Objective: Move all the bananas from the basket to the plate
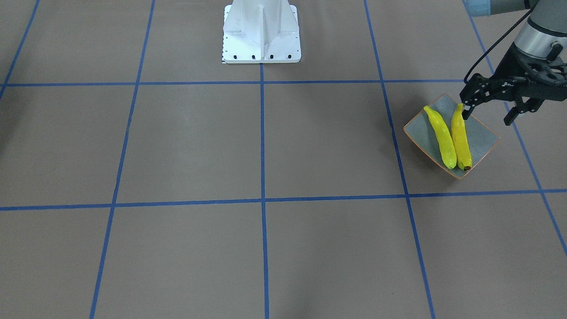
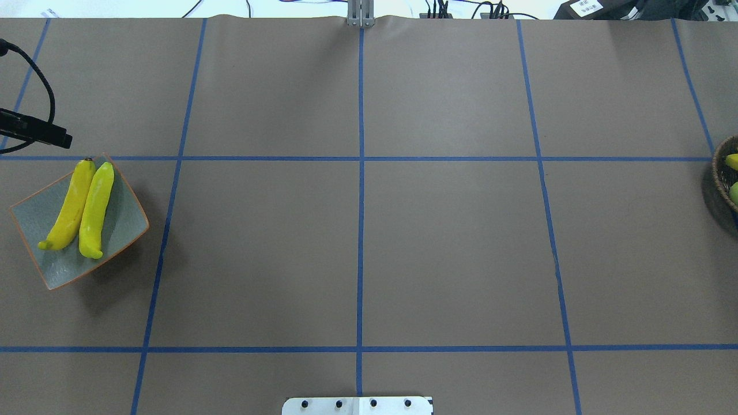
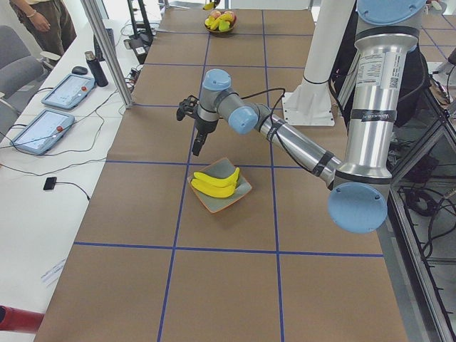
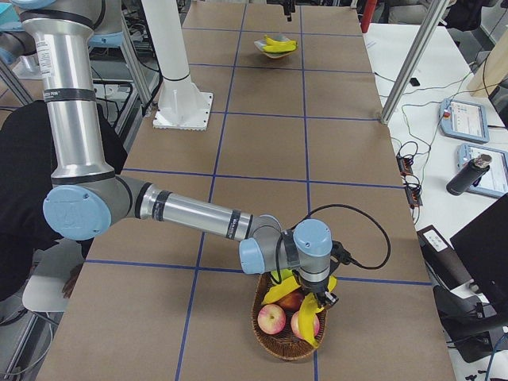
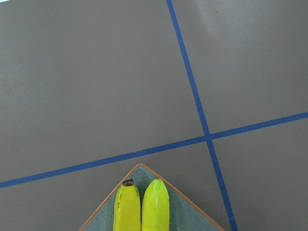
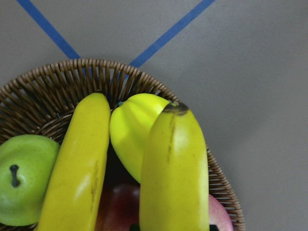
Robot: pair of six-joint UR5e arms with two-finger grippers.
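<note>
Left jaws: spread, empty, over plate (image 1: 482,134).
Right jaws: cannot tell; at basket (image 6: 57,91), far from plate.
Risk: crowded bananas (image 6: 173,168), shallow grip, one drops short of plate.

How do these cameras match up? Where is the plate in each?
Front-facing: plate, right of centre.
Overhead: plate, left edge.
Exterior left: plate, centre.
Exterior right: plate, top edge.
Left wrist: plate corner, bottom edge.
Right wrist: not in view.
Shared landmark: two bananas side by side on it.
</note>
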